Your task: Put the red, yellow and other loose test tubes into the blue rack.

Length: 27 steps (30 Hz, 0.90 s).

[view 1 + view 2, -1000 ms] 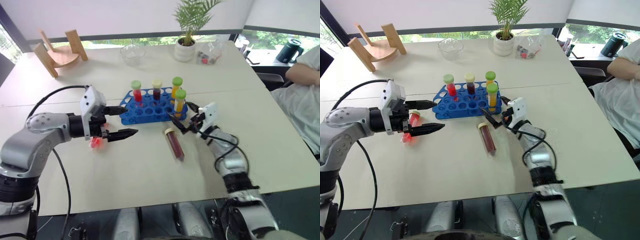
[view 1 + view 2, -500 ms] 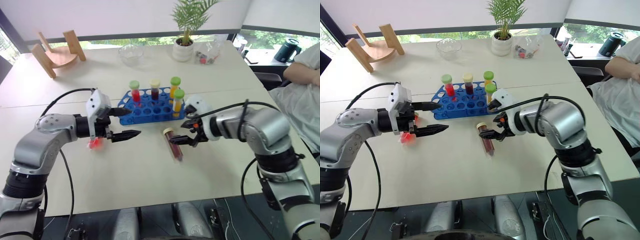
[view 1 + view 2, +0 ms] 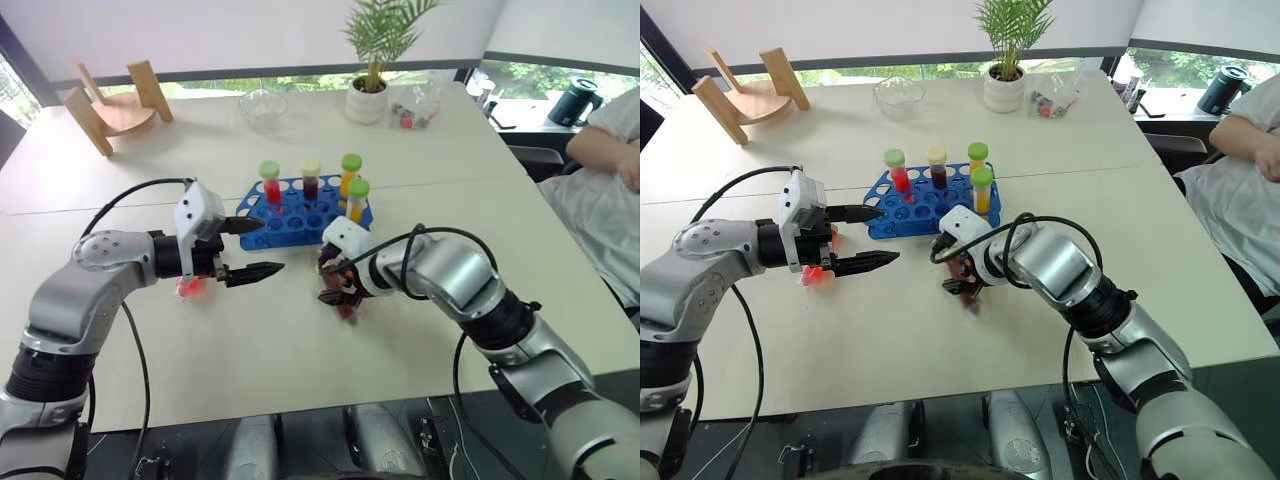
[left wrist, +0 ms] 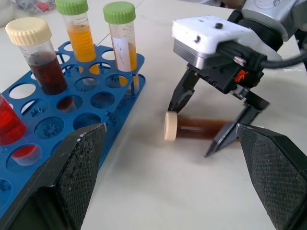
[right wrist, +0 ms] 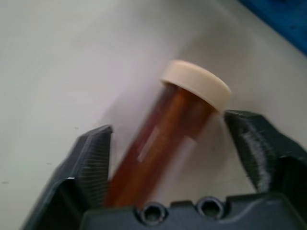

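Nearest us from the blue rack (image 3: 300,213), on its front side, the brown tube (image 4: 199,128) with the cream cap lies flat on the table (image 3: 300,340). Our right gripper (image 4: 209,128) straddles it, one finger on each side, jaws half spread and not yet touching the glass. If we close off-centre, the round tube may roll or squirt out sideways.

Left of the rack, our left gripper (image 3: 255,247) hangs with its fingers wide and holding nothing; a red tube (image 3: 188,287) lies on the table beside it.

The rack itself holds four capped tubes (image 3: 312,180); tilting the brown one carelessly could knock them.
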Tool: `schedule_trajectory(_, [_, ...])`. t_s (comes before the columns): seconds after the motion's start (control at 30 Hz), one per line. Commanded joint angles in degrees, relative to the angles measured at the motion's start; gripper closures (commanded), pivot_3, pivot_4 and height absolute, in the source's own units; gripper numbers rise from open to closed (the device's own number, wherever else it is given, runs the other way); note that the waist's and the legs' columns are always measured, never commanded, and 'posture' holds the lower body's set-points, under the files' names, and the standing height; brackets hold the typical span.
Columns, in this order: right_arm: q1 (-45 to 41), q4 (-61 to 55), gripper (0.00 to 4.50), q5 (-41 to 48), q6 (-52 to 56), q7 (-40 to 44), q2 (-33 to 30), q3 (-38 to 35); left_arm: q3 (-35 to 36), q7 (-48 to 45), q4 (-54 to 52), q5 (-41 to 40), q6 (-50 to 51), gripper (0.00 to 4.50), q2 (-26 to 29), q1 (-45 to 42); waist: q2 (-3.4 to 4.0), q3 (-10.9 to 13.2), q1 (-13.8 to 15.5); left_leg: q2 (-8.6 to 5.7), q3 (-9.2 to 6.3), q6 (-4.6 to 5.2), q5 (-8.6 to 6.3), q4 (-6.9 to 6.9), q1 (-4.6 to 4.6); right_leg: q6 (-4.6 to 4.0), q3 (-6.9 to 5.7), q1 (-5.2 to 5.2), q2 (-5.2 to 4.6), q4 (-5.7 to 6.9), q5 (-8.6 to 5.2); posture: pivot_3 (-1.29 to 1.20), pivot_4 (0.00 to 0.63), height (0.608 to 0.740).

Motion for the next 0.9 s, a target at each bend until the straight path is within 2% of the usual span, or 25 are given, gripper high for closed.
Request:
schedule_trajectory(0.03, [1.4, -1.4, 2.54, -1.8, -4.3, 1.4, -0.3, 3.3, 2.7, 0.8, -2.3, -0.4, -0.4, 0.0, 0.6, 0.7, -0.02, 0.0, -0.1, 0.01, 0.0, 0.0, 0.0, -0.01, 0.01, 0.0, 0.0, 0.0, 0.01, 0.0, 0.0, 0.0, 0.15, 0.74])
schedule_trajectory(0.1, [1.7, -1.3, 3.52, -1.6, -6.0, 1.2, 0.9, 0.2, 3.3, 0.9, -2.5, -0.5, -0.1, 0.0, 1.1, 1.1, -0.03, 0.0, -0.1, 0.03, -0.01, 0.0, 0.0, -0.03, 0.04, 0.0, 0.0, 0.0, 0.04, 0.01, 0.0, 0.0, 0.15, 0.74])
schedule_trajectory(0.13, [2.2, -1.9, 3.67, -1.7, -9.4, 0.8, 1.8, -2.7, 3.8, 1.1, -2.6, -0.7, 0.1, 0.0, 1.4, 1.2, -0.05, 0.0, -0.1, 0.03, -0.02, 0.0, 0.0, -0.03, 0.04, 0.0, 0.0, 0.0, 0.05, 0.01, 0.0, 0.0, 0.15, 0.74])
schedule_trajectory(0.27, [3.6, -3.3, 3.67, -0.1, -15.1, -1.4, 6.8, -13.1, 5.8, 1.5, -2.8, -1.7, 1.3, 0.0, 2.3, 1.7, -0.1, 0.0, -0.1, 0.03, 0.0, 0.0, 0.0, -0.03, 0.03, 0.0, 0.0, -0.02, 0.04, 0.01, 0.0, 0.0, 0.15, 0.74])
schedule_trajectory(0.33, [5.8, -4.2, 3.67, -0.6, -25.2, -4.0, 10.4, -19.0, 7.3, 1.8, -3.1, -2.6, 2.5, 0.0, 2.7, 2.3, -0.12, 0.0, 0.0, 0.03, -0.03, 0.0, 0.0, -0.05, 0.02, 0.0, -0.01, -0.02, 0.04, 0.02, 0.0, 0.0, 0.15, 0.74])
schedule_trajectory(0.4, [7.5, -4.2, 3.67, -1.6, -30.2, -5.7, 12.6, -21.2, 7.9, 1.9, -3.2, -2.6, 2.9, 0.0, 3.3, 2.8, -0.12, 0.0, 0.2, 0.03, -0.03, 0.0, 0.0, -0.07, -0.01, 0.01, -0.03, -0.01, 0.02, 0.01, 0.0, 0.0, 0.15, 0.74])
schedule_trajectory(0.47, [11.9, -0.3, 3.67, -3.4, -47.2, -10.0, 19.3, -24.7, 8.5, 2.1, -2.9, -3.0, 3.5, 0.0, 3.7, 2.7, -0.3, -0.1, 0.2, 0.0, -0.02, -0.01, 0.0, -0.08, -0.03, 0.03, -0.04, -0.01, -0.03, -0.02, -0.02, 0.0, 0.15, 0.74])
schedule_trajectory(0.53, [14.2, 3.6, 3.67, -3.5, -59.6, -10.8, 24.6, -27.0, 8.7, 1.9, -2.2, -3.3, 4.0, 0.0, 4.1, 2.1, -0.35, -0.1, 0.0, 0.02, -0.02, -0.01, -0.01, -0.1, -0.04, 0.03, -0.05, -0.01, -0.02, -0.04, -0.02, 0.0, 0.15, 0.74])
schedule_trajectory(0.63, [15.2, 10.4, 3.67, -4.2, -71.6, -10.2, 29.0, -28.5, 9.2, 2.4, -1.3, -3.8, 4.9, 0.0, 4.3, 1.0, -0.34, 0.0, -0.1, 0.01, 0.02, -0.04, 0.01, -0.08, -0.04, 0.04, -0.03, -0.02, -0.03, -0.03, -0.01, 0.0, 0.15, 0.74])
schedule_trajectory(0.73, [15.1, 19.5, 3.67, -6.6, -81.4, -9.9, 30.7, -28.8, 9.2, 2.5, -1.0, -3.9, 5.5, 0.0, 4.4, 0.5, -0.35, 0.0, -0.1, 0.01, 0.02, -0.06, 0.02, -0.07, 0.01, 0.04, -0.03, 0.0, -0.03, 0.0, 0.0, 0.0, 0.15, 0.74])
schedule_trajectory(0.9, [14.0, 31.7, 3.67, -7.7, -91.8, -9.1, 32.6, -29.7, 8.5, 3.2, -1.8, -4.3, 6.4, 0.0, 3.7, 0.2, -0.32, 0.0, -0.1, 0.02, 0.01, -0.06, 0.02, -0.12, 0.03, 0.02, -0.03, 0.0, -0.02, 0.01, -0.01, 0.0, 0.15, 0.74])
